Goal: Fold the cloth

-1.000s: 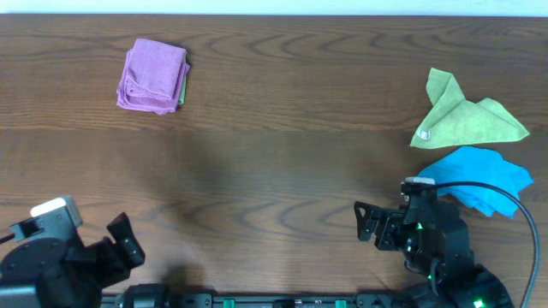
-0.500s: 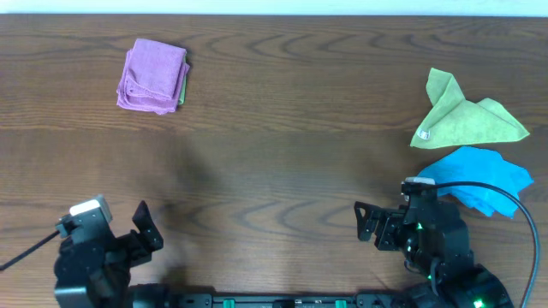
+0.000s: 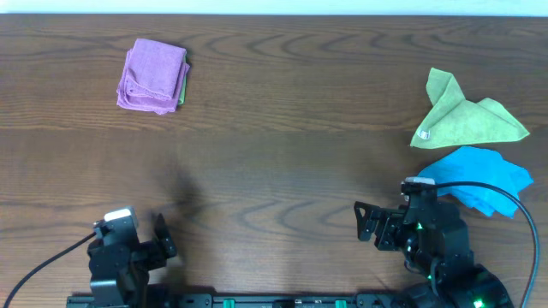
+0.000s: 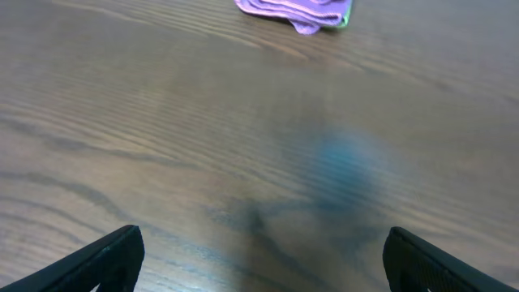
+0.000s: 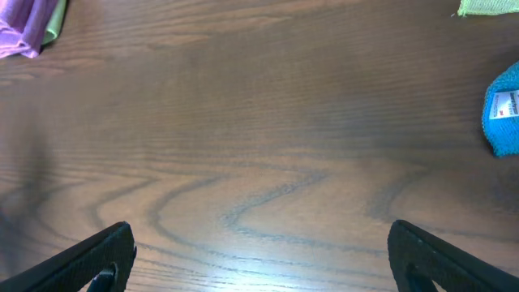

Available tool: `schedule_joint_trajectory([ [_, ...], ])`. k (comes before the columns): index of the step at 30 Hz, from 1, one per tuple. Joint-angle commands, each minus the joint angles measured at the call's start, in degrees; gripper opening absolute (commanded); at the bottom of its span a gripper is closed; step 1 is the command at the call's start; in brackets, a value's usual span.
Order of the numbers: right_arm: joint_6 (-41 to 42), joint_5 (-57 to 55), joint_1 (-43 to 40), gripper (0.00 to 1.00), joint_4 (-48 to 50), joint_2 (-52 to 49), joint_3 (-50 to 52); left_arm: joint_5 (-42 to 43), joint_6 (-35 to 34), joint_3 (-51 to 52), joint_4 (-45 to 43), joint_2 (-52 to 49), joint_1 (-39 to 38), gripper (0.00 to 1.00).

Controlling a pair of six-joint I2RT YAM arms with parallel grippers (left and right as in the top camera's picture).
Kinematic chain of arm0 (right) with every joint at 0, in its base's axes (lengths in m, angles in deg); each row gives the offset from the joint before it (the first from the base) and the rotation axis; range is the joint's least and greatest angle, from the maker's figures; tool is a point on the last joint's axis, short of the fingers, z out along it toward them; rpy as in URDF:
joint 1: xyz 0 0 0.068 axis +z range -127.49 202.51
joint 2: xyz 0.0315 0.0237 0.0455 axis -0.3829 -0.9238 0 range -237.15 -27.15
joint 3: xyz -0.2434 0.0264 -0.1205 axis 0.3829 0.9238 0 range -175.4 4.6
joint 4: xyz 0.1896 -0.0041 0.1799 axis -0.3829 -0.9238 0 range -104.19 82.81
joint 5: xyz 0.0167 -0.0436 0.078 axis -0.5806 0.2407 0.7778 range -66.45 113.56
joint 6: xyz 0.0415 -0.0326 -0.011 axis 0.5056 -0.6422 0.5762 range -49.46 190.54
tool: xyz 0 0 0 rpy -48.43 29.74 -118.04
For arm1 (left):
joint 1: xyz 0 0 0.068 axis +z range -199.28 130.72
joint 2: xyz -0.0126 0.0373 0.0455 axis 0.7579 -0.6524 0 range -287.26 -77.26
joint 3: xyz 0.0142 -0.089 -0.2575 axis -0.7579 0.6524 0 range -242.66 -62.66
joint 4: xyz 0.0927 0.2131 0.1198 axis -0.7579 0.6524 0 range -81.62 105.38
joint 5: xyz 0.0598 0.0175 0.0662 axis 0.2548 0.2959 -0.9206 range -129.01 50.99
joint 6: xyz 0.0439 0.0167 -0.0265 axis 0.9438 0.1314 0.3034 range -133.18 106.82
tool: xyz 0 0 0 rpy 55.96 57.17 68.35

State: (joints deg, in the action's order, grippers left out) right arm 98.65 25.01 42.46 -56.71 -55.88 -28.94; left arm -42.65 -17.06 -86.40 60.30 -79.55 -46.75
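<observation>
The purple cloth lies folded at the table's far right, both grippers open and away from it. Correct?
No: the overhead view shows the purple cloth folded at the far left. The left gripper and right gripper are open, away from it.

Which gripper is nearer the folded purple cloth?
Left. The left gripper sits at the near edge, roughly below the purple cloth; the right gripper is much farther, beside the blue cloth.

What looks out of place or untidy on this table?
Nothing is spilled or damaged. The green cloth and the blue cloth at the right lie crumpled, while the purple cloth at the far left is folded, with a green edge peeking out beside it.
</observation>
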Motion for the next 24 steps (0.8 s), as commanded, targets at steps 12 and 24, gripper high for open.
schedule_joint_trajectory([
  [12, 0.76, -0.59, -0.48, 0.99, -0.07, 0.28, 0.24, 3.67, 11.21, 2.93, 1.05, 2.08, 0.02, 0.95],
  [24, 0.76, -0.59, -0.48, 0.99, -0.07, 0.28, 0.24, 3.85, 11.19, 5.55, 1.64, 2.08, 0.02, 0.95],
])
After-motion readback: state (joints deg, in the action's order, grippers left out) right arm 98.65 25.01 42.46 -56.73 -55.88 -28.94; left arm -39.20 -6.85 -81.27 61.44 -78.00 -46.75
